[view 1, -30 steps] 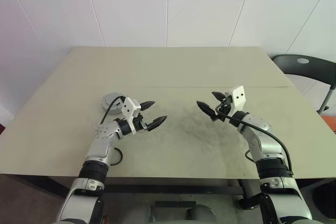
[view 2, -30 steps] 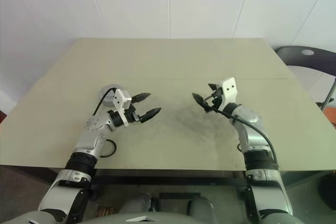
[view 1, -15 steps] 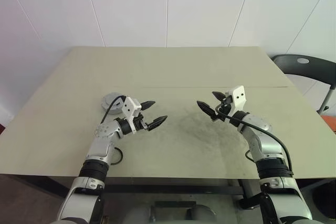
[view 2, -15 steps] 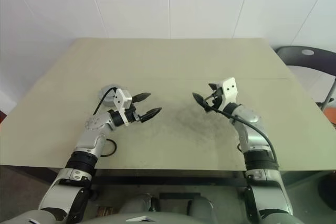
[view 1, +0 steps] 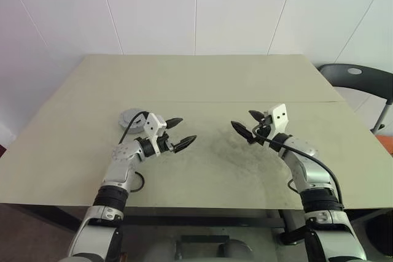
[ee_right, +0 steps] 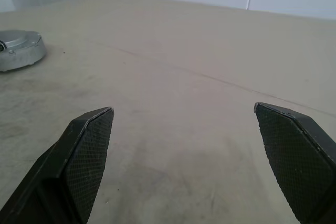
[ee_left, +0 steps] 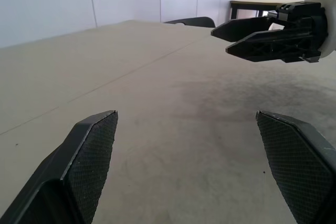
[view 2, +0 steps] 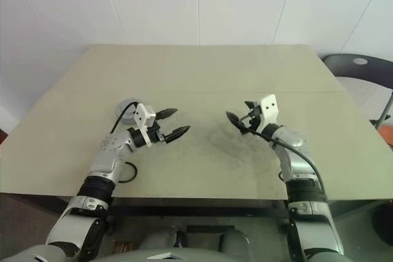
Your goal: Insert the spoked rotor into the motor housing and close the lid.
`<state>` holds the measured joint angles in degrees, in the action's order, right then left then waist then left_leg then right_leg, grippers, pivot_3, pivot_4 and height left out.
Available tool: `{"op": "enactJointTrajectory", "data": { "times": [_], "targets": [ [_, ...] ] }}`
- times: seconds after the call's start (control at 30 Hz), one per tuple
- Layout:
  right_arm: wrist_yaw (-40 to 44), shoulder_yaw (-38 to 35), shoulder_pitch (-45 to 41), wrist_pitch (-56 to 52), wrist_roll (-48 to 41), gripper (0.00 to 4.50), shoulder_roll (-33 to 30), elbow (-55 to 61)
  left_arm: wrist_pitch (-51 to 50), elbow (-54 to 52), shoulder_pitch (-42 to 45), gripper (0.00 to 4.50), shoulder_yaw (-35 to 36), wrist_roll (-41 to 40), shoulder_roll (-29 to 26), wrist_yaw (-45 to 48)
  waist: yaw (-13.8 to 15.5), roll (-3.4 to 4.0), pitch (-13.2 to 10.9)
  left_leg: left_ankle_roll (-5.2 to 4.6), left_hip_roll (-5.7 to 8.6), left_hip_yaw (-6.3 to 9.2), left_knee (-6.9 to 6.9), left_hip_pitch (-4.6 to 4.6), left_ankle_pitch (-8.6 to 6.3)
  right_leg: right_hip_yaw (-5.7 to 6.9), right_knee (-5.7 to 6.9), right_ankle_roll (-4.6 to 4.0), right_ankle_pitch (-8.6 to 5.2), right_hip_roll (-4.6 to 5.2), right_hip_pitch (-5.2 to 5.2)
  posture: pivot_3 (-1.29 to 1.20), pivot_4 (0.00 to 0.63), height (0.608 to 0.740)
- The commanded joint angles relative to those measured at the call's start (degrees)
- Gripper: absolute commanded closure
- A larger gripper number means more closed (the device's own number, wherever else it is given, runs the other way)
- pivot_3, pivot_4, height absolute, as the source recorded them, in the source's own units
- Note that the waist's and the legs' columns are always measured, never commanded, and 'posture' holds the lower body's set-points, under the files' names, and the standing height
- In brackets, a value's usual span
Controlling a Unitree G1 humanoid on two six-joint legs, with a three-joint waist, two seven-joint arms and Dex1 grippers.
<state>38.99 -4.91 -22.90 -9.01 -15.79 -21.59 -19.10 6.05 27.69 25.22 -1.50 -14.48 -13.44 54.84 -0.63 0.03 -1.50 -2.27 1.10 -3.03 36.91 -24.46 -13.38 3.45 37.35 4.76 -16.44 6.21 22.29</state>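
Note:
A round grey metal disc, the closed motor housing, lies on the table's left side; it also shows as a low silvery puck. My left gripper [view 1: 188, 129] hovers open just right of it, apart from it, its fingers level and empty. My right gripper [view 1: 241, 118] stands open and empty opposite, pointing back at the left one. The two sets of fingertips face each other over a dark smudged patch of table. From the left wrist, the right gripper [ee_left: 220, 41] shows at the upper right. The spoked rotor is out of view.
The beige table [view 1: 196, 78] has a seam running across its middle. A dark chair [view 1: 356, 78] stands past the table's right edge, with something orange [view 1: 387, 145] below it. White wall panels rise behind the far edge.

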Motion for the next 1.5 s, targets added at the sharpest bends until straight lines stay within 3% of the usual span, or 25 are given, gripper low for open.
{"op": "enactJointTrajectory", "data": {
  "times": [0.03,1.5],
  "targets": [
    [-0.5,-0.9,-0.3,0.9,0.1,0.01,-0.9,3.4,1.3,-0.3,1.5,0.00,-0.4,0.0,0.1,0.6,0.0,0.00,0.0,0.00,0.00,0.00,0.00,0.00,0.00,0.00,0.00,0.00,0.00,0.00,0.00,0.00,0.000,0.740],
    [0.1,0.0,-1.2,2.1,1.5,0.01,-0.3,2.0,2.0,-0.2,1.1,0.00,-0.3,0.2,0.0,0.1,0.0,0.00,0.0,-0.01,0.00,0.00,0.02,0.00,0.00,0.00,0.00,0.00,0.00,0.00,0.00,0.00,0.000,0.740]
  ]
}}
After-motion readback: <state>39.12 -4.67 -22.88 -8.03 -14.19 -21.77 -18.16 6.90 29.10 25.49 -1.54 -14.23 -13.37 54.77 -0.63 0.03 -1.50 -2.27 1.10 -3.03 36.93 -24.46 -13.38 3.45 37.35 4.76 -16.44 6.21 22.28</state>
